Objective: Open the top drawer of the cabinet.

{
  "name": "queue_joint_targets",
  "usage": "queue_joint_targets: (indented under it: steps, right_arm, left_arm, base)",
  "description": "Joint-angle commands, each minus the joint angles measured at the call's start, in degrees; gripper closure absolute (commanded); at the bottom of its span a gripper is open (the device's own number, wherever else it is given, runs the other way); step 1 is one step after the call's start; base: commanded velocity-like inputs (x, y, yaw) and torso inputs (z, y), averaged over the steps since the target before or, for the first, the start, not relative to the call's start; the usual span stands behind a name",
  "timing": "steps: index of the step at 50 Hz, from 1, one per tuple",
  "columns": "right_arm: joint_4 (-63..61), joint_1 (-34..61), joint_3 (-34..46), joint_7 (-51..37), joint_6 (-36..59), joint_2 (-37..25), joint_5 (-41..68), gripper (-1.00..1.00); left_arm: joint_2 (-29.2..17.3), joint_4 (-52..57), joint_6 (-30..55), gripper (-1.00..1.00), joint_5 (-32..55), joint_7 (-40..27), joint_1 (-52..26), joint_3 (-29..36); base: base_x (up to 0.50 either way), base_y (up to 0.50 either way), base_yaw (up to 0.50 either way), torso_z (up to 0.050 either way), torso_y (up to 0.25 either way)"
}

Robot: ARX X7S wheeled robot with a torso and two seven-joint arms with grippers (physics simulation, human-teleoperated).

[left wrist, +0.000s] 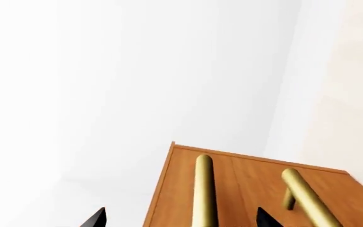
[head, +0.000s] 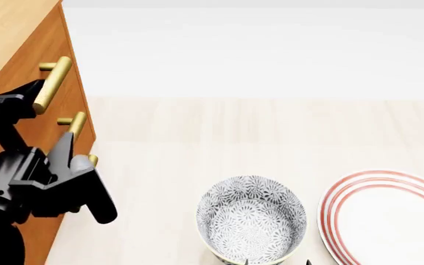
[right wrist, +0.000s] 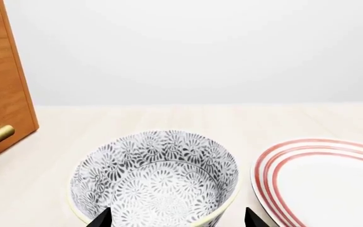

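While the left pincer [head: 35, 91] sits at the top drawer's handle [head: 52, 84], the top drawer [head: 46, 52] looks flush with the cabinet [head: 9, 33] front, so the pull has not begun as far as the head view shows. Reaching the handle seems nearly done; closing on the bar and drawing it outward are left.

The cabinet stands at the left edge of the desk [head: 271, 127], its three brass handles stacked down the front, the top one uppermost.

From the left wrist view, two dark fingertips [left wrist: 96, 218] show wide apart, and the brass bar [left wrist: 203, 189] lies between them, nearer one tip than the other. The left pincer is spread wide and grips nothing. Whether either tip touches the bar I cannot tell; the head view shows one black finger close against the handle's lower end.

The right pincer [right wrist: 175, 218] hangs low over the patterned bowl [right wrist: 156, 182], its tips well spread at the bowl's near rim, holding nothing. A red-ringed plate [right wrist: 320, 179] lies just beside the bowl.
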State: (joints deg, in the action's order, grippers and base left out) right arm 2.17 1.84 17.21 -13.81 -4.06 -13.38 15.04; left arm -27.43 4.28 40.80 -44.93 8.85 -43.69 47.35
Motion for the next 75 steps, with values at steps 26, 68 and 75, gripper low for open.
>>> queue_joint_targets:
  steps: [26, 68, 75]
  right_arm:
    - [0.2, 0.2, -0.2, 0.3, 0.2, 0.4, -0.5, -1.00]
    - [0.3, 0.4, 0.9, -0.4, 0.3, -0.3, 0.2, -1.00]
    - [0.8, 0.7, 1.1, -0.4, 0.1, -0.3, 0.4, -1.00]
  left_arm:
    - [2.9, -14.2, -4.4, -1.00, 2.9, -0.9, -5.5, -1.8]
    - [7.5, -29.8, -11.2, -1.00, 6.0, -8.2, -9.9, -1.8]
    - [8.0, -32.1, -11.2, 1.00, 6.0, -9.3, -10.6, -1.8]
  base:
    - [0.00, 0.00, 0.00, 0.000, 0.000]
    - [0.00, 0.00, 0.00, 0.000, 0.000]
    - [0.00, 0.00, 0.00, 0.000, 0.000]
